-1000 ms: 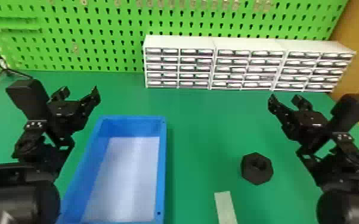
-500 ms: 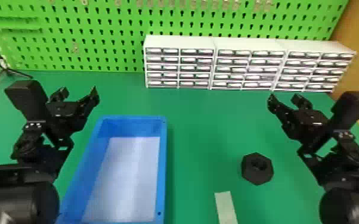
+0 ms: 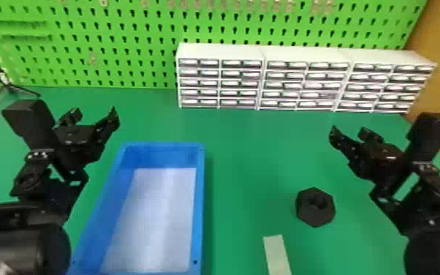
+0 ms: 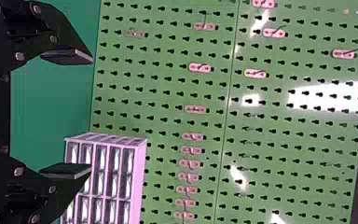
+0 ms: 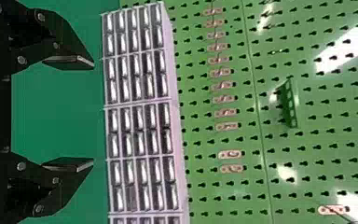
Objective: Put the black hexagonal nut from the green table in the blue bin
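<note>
On green table (image 3: 252,157), black nut (image 3: 315,212), apart from right hand (image 3: 349,131), seemingly lower

The left arm (image 3: 14,241), lower left in the head view, is black with a smooth, glossy, rounded casing, a boxy wrist housing (image 3: 29,113) and pale screws (image 3: 39,155). The right arm (image 3: 435,252), lower right, is black too. The left gripper (image 3: 94,111) and right gripper (image 3: 349,131) have angular black fingers (image 4: 46,28), round silver screws and flat, grey-edged pads (image 4: 67,56).
</note>
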You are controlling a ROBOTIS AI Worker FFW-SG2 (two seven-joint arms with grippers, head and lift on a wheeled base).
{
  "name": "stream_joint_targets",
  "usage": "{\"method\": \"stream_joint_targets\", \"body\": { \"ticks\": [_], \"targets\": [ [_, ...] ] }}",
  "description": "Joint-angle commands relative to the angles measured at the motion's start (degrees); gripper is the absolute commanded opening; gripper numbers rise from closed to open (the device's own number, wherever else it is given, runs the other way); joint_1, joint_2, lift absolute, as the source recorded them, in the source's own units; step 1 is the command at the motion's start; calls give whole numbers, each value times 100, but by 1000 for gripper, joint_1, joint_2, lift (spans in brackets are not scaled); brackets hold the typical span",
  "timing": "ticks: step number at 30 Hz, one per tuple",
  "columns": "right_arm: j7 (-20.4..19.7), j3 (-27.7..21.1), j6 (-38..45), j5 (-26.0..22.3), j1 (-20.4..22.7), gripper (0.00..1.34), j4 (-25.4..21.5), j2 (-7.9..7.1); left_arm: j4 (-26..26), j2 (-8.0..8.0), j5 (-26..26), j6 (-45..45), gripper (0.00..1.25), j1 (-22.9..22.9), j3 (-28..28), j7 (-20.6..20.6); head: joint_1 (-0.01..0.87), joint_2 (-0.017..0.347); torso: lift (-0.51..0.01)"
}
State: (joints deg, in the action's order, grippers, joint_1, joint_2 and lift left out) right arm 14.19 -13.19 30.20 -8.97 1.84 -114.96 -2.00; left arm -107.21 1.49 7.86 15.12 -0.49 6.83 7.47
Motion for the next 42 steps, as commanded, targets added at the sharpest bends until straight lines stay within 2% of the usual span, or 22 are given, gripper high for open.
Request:
{"method": "stream_joint_targets", "body": {
  "ticks": [1,6,15,29,34,42],
  "targets": [
    [-4,-60,513,27,115,813,-360,-28,-28,0,5,0,815,14,38,0,692,8,-97],
    [-206,-52,1022,53,255,813,-738,7,-63,0,5,0,815,41,90,0,692,8,-97],
    [-593,-78,2147,133,440,813,-1389,200,-116,0,49,0,815,84,196,0,692,8,-97],
    [-760,-131,3501,308,642,802,-1995,205,-177,0,252,0,815,225,398,0,692,8,-97],
    [-1006,-175,3782,53,703,802,-2074,205,-195,0,296,0,815,260,433,0,692,8,-97],
    [-1622,-271,4248,-676,686,802,-2101,205,-195,0,348,26,815,287,451,0,692,8,-97]
  ]
}}
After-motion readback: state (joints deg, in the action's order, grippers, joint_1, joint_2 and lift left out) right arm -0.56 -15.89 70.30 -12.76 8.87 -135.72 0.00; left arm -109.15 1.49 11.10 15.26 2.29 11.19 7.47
